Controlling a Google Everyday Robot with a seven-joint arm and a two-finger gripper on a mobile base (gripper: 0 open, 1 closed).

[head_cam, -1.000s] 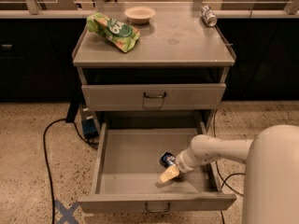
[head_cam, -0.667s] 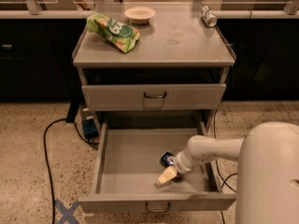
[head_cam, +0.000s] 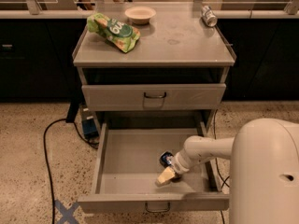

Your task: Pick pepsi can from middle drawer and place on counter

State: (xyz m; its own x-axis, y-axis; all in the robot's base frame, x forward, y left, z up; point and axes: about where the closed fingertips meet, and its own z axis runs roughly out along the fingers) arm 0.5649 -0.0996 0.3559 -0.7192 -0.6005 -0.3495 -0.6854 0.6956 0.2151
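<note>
The middle drawer [head_cam: 126, 158] stands pulled open below the counter [head_cam: 159, 43]. The pepsi can [head_cam: 165, 158], small and dark blue, lies on the drawer floor toward the right. My gripper [head_cam: 167, 175] reaches down into the drawer from the right on a white arm. Its pale fingertips [head_cam: 164, 177] sit just in front of the can and partly hide it. The can rests low in the drawer, right at the gripper.
On the counter lie a green chip bag [head_cam: 113, 31], a white bowl [head_cam: 140, 14] and a silver can [head_cam: 209, 16] at the back right. A shut drawer front [head_cam: 154, 97] sits above the open one. A black cable [head_cam: 49, 139] and a blue floor mark [head_cam: 65, 212] are at left.
The arm has shifted slightly left and deeper into the drawer. The gripper stays at the can, and the can has not moved.
</note>
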